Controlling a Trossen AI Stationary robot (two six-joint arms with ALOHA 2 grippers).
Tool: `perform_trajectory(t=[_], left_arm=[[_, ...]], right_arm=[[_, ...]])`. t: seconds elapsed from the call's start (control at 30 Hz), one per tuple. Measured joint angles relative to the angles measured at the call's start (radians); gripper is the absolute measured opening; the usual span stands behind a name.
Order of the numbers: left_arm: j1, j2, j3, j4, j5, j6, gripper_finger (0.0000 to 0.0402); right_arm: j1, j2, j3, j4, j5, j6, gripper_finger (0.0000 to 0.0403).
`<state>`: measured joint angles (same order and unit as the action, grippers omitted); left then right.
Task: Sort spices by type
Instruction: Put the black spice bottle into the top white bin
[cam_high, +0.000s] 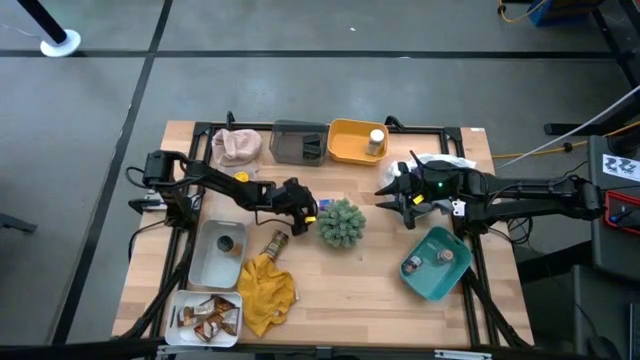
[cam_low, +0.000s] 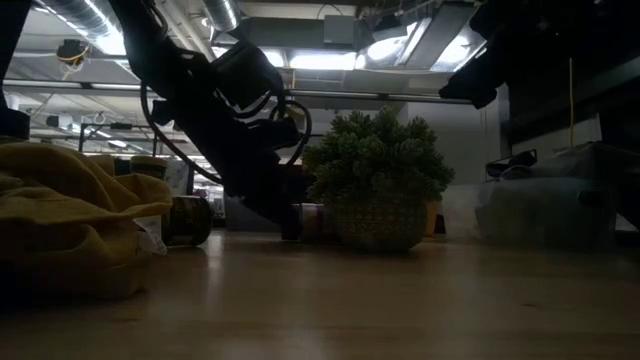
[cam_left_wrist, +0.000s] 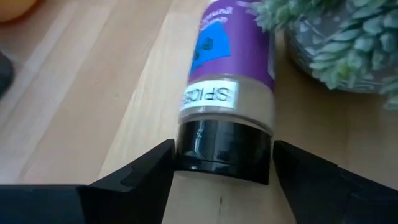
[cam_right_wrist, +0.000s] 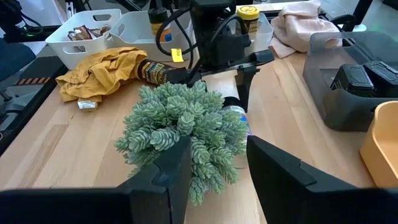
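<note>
Nearest the lens in the left wrist view lies a spice jar (cam_left_wrist: 229, 93) on its side, with a purple label, a white "SPICES" strip and a black cap. The left gripper (cam_left_wrist: 221, 163) has its jaws spread to either side of the cap, close to it but not closed on it. From above, this gripper (cam_high: 305, 210) sits at the middle of the wooden table (cam_high: 370, 290), just left of the green plant ball (cam_high: 341, 222), with the jar (cam_high: 331, 203) lying between them.

A brown bottle (cam_high: 272, 245) lies on the table below the left gripper, next to the yellow cloth (cam_high: 265, 291). To its left, a white bin (cam_high: 200, 270) holds one jar (cam_high: 226, 243). The small white tray (cam_high: 180, 300) at the front left corner holds brown packets (cam_high: 212, 316).

At the back edge, an orange bin (cam_high: 345, 145) contains a white-capped jar (cam_high: 376, 141); beside it stand a grey bin (cam_high: 298, 142) and a pink cloth (cam_high: 237, 146).

The right gripper (cam_high: 392, 195) hovers to the right of the plant ball, jaws spread and empty. A teal bin (cam_high: 440, 280) at the front right holds two small jars (cam_high: 428, 261).
</note>
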<state>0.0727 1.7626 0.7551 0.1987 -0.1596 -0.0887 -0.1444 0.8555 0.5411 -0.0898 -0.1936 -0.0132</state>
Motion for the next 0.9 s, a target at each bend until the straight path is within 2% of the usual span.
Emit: perform_trajectory(t=[0.23,0.67,0.77,0.9], left_arm=[[-0.001,0.000,0.000,0.002,0.000,-0.004,0.0188],[-0.002,-0.031,0.000,-0.028,0.000,-0.047,0.0193],[-0.002,-0.070,0.020,-0.141,0.000,-0.074,0.0194],[-0.003,-0.133,0.081,-0.369,0.012,-0.122,0.0190]], right_arm=[[0.000,0.000,0.000,-0.012,0.001,0.000,0.0154],[0.000,0.000,0.000,-0.027,0.002,0.000,0.0154],[0.000,0.000,0.000,-0.029,0.002,0.000,0.0154],[0.000,0.000,0.000,-0.041,0.002,0.000,0.0154]])
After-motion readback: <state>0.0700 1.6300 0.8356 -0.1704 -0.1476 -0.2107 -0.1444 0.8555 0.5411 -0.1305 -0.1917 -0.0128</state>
